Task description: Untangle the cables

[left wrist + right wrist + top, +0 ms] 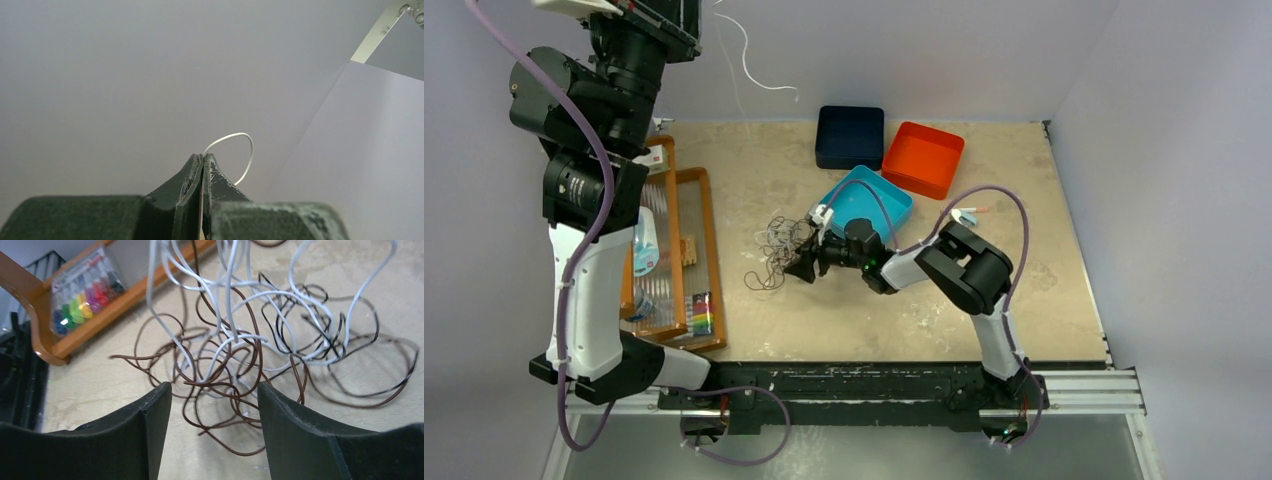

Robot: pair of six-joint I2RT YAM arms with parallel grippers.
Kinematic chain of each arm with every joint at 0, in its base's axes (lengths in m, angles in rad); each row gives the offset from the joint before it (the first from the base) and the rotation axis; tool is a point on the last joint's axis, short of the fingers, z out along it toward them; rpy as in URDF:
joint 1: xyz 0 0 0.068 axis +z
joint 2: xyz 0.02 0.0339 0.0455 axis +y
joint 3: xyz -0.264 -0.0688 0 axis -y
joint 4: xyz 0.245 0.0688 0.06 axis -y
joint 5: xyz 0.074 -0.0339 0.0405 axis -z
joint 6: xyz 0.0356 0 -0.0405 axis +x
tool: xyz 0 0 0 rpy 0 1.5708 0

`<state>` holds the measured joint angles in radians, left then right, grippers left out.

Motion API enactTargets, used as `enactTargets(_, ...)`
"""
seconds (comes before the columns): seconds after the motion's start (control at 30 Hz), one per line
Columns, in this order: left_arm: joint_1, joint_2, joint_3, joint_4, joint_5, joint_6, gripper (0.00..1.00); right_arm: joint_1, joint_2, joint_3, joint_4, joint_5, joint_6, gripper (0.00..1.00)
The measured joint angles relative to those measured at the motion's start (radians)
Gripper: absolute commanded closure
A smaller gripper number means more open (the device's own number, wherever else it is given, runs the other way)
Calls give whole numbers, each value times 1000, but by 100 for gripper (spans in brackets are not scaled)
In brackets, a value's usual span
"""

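Observation:
The cables [776, 250] lie in a tangled heap of thin white and brown-black loops at mid-table. In the right wrist view the tangle [235, 350] fills the space just ahead of my right gripper [214, 387]. That gripper is open, low over the table, with brown loops lying between its fingertips and nothing gripped. In the top view the right gripper [802, 262] sits at the heap's right edge. My left gripper [203, 156] is raised high and shut on a white cable [248, 150], which loops out from its tips. That white cable [746, 62] hangs down at the back wall.
Two wooden trays [694, 260] stand at the left, one holding a pack of coloured markers [82, 300]. Behind the right arm are a teal box [879, 195], a dark blue box [849, 135] and an orange box [922, 158].

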<state>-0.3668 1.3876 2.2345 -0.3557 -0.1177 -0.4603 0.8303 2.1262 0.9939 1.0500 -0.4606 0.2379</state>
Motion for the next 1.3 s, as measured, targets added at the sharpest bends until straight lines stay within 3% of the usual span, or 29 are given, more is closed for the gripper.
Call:
enactTargets(0.2, 0, 6, -6, 11, 0, 1, 100, 0, -192, -102, 1, 4, -14, 24)
enactTargets(0.5, 0, -97, -217, 17, -28, 1, 100, 1, -454, -99, -66, 26, -103, 16)
enactTargets(0.77, 0, -120, -230, 18, -31, 0, 100, 1, -277, 235, -127, 40, -145, 19)
enactTargets(1.0, 0, -97, -180, 18, -14, -4, 100, 1, -49, 470, -173, 35, -143, 32)
enactTargets(1.3, 0, -20, -29, 82, 21, -60, 100, 13, 89, 499, -230, 20, -127, 53)
